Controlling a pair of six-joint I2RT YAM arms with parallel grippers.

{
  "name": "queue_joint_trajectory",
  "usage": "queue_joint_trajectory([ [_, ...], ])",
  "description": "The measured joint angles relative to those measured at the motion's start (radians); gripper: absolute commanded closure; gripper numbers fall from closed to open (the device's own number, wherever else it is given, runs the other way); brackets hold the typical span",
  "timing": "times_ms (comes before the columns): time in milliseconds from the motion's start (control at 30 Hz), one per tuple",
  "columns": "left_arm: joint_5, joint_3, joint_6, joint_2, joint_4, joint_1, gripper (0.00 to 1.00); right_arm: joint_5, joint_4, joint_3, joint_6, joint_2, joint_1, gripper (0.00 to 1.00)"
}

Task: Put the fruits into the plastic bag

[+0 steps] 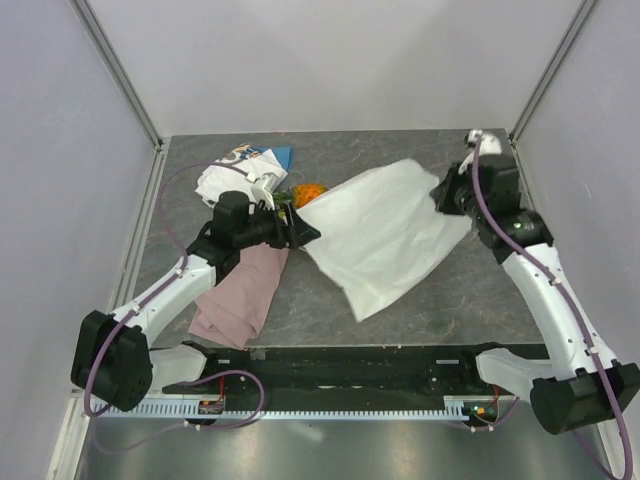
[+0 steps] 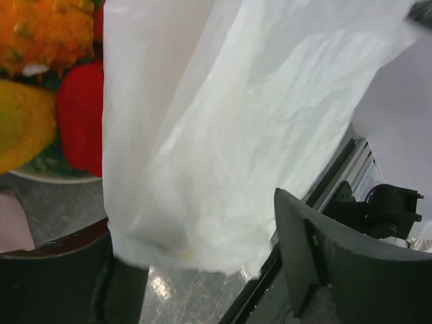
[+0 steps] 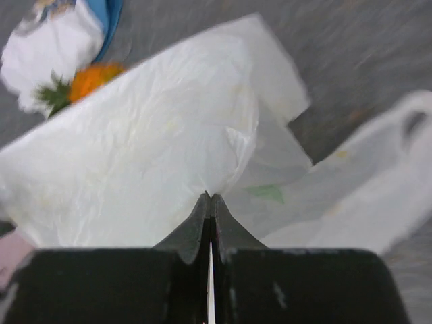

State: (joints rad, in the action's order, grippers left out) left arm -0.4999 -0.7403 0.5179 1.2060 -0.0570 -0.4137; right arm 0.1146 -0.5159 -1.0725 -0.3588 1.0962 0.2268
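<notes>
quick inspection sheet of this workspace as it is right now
surface: grey table, no spills seen
job's things: bag spread mid-table; pineapple, red piece and mango outside it, on a plate
clutter: pink cloth, white cloth
hands: left hand open, astride the bag's edge; right hand shut on the bag
cables: purple cables run along both arms
surroundings: pale walls, nothing else seen
</notes>
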Motion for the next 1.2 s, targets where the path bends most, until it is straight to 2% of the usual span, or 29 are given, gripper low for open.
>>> queue_joint_trajectory([
  [100, 0.014, -0.057, -0.002, 0.006, 0.004, -0.003, 0.05, -0.178, -0.065, -0.222, 0.058, 0.044, -0.012, 1.0],
  [233, 0.082, -0.117, -0.011, -0.026, 0.011, -0.003, 0.05, -0.413, -0.134, -0.46, 0.127, 0.129, -0.017, 1.0],
  [400, 0.11, -0.152, -0.024, -0.094, 0.007, -0.003, 0.05, -0.557, -0.168, -0.566, 0.188, 0.159, -0.018, 1.0],
  [533, 0.095, -0.15, -0.019, -0.097, -0.007, -0.003, 0.05, -0.576, -0.142, -0.523, 0.209, 0.138, 0.027, 1.0],
  [767, 0.004, -0.084, 0.031, -0.071, -0.089, -0.003, 0.05, -0.639, -0.052, -0.283, 0.224, 0.183, 0.366, 1.0],
  [967, -0.04, -0.015, 0.068, -0.069, -0.134, -0.003, 0.04, -0.662, 0.003, -0.124, 0.189, 0.27, 0.582, 1.0],
  [1200, -0.122, 0.056, 0.126, -0.06, -0.257, -0.005, 0.04, -0.62, 0.113, 0.009, 0.104, 0.263, 0.695, 1.0],
])
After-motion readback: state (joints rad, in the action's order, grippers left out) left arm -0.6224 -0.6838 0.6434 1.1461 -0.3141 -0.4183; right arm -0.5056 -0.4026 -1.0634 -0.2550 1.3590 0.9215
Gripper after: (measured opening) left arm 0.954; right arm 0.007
